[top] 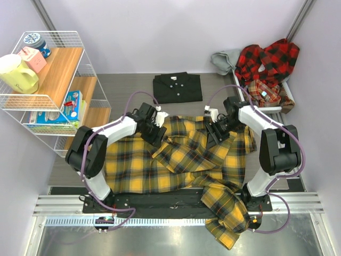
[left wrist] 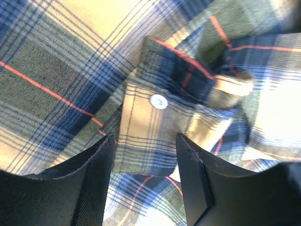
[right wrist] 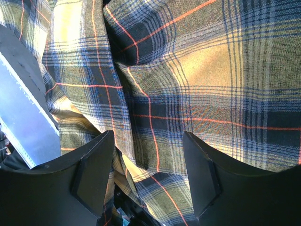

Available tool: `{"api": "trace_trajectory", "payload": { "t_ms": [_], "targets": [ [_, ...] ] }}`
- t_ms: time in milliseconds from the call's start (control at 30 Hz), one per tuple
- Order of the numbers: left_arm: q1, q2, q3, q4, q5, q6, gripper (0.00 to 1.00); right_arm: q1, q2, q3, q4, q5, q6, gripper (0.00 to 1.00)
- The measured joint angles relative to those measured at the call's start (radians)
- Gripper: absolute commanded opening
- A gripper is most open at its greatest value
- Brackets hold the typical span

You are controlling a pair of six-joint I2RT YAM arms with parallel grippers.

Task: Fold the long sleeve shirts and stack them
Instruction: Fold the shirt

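The yellow-and-black plaid shirt lies spread and rumpled over the near table, one sleeve hanging off the front edge. My left gripper is open just above a buttoned cuff of that shirt. My right gripper is open above folds of the same plaid cloth. A folded black shirt lies at the back middle. Red-and-black plaid shirts are piled at the back right.
A white wire shelf with a yellow mug and boxes stands at the left. A grey garment lies beside the red pile. A metal rail runs along the table's near edge; its pale bar shows in the right wrist view.
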Motion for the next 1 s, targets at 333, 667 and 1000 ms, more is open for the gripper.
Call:
{"api": "trace_trajectory", "payload": {
  "t_ms": [333,667,1000],
  "targets": [
    [-0.007,0.053,0.011,0.019,-0.034,0.003,0.31,0.000,0.000,0.000,0.003,0.005,0.000,0.65],
    [-0.023,-0.116,-0.032,-0.016,-0.068,0.027,0.00,0.000,0.000,0.000,0.005,0.011,-0.001,0.65],
    [0.038,-0.239,0.034,-0.087,-0.138,0.056,0.00,-0.002,0.000,0.007,0.005,0.027,-0.001,0.73]
  ]
}}
